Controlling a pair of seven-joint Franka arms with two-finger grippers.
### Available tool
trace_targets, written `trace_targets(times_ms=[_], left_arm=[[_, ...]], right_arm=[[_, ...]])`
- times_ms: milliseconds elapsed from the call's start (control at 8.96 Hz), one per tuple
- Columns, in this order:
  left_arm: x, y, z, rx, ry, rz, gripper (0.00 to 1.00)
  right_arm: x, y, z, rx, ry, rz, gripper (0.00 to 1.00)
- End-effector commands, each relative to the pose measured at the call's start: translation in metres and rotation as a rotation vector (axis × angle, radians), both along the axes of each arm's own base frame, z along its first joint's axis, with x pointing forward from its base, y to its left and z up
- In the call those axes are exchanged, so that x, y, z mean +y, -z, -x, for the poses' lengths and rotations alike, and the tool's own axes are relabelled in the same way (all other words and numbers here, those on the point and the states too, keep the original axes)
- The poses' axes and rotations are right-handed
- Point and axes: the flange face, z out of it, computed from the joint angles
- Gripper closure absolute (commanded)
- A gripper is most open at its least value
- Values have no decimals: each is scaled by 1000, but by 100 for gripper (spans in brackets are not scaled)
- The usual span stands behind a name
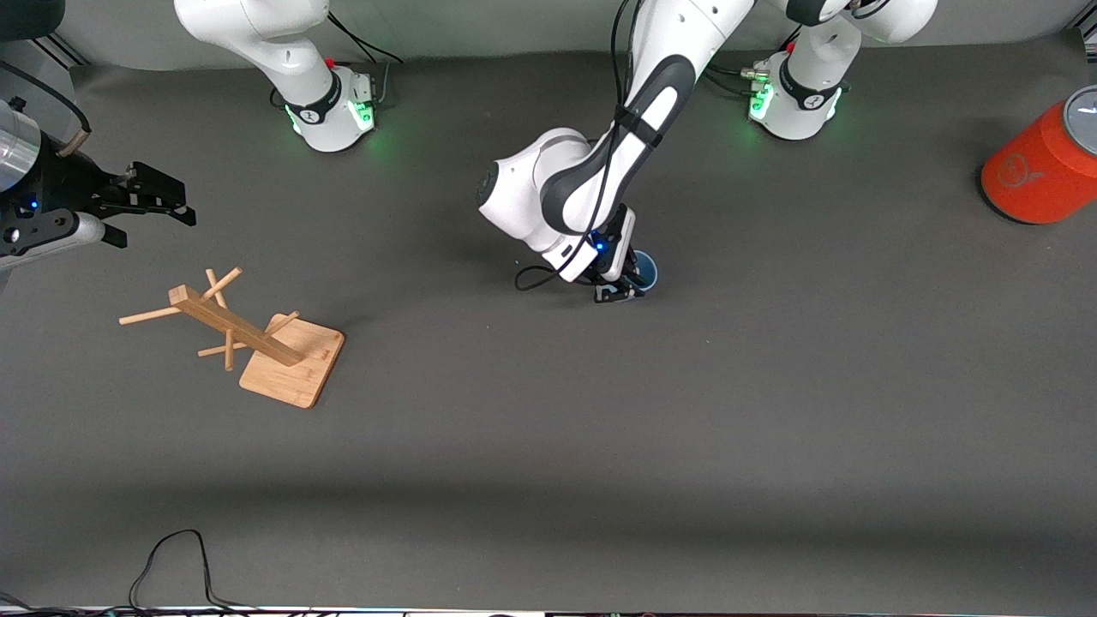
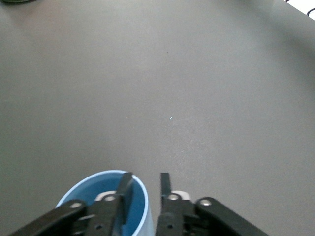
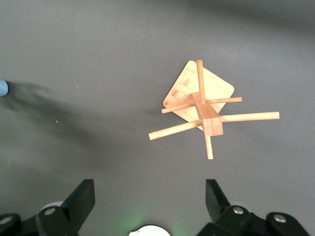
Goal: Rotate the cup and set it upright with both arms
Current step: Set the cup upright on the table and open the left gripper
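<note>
While the right arm waits at its own end of the table, the left arm [image 1: 638,128] reaches out from its base and folds down steeply at the wrist, so that the left gripper [image 1: 624,290] points at the tabletop [image 1: 600,428] near the middle of the table. The cup [image 1: 644,267] is tipped over there with its open mouth facing sideways, and its pale-blue rim and darker blue inside show in the left wrist view [image 2: 106,199]. The left gripper [image 2: 145,189] straddles the cup's wall: one finger [image 2: 124,189] hangs inside the mouth and the other finger [image 2: 165,184] stands just outside the rim. A narrow gap shows between the two fingers with the wall between them, so the jaws stand partly apart and do not look pressed on the cup; whether either finger touches the wall cannot be told. The right gripper [image 1: 158,206] hangs above the table at the right arm's end, over bare surface beside the wooden rack [image 1: 257,338], with its fingers spread wide and nothing between them, as the right wrist view also shows [image 3: 150,199]. The wooden rack [image 3: 206,105] stands on its square base with its pegs sticking out. An orange cylinder [image 1: 1041,167] with a grey top stands upright near the left arm's end of the table, well apart from the cup.
</note>
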Motion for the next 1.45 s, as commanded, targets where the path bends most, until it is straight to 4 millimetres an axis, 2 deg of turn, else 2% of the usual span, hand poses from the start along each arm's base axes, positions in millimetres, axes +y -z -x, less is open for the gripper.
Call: trace_targets(times_ms=[0,223,335,670,893,1005,1228,1340], left_arm=[[-2,-10,-2,-9,6,-17,0],[-3,-33,-6,81,61,22,0],[-1,-45,-7,187,117,59,0],[29,-109,-37,429,319,196,0],[71,-156,-64,600,516,281,0],[94,-173,-79,648,595,290,0],[161,-205,-111,756,756,318,0],[210,-225,-127,836,850,342,0]], right_arm=[[-3,-7,4,-17,-16,3,0],[-2,-7,4,-17,-19,3,0],[-2,-7,4,-17,-17,3,0],[-2,-7,3,-17,-11,4,0],[-3,-10,1,-24,-10,4,0],[-2,-11,1,-27,-11,4,0],[-2,-11,2,-24,-11,5,0],[-2,-11,3,-26,-13,5,0]])
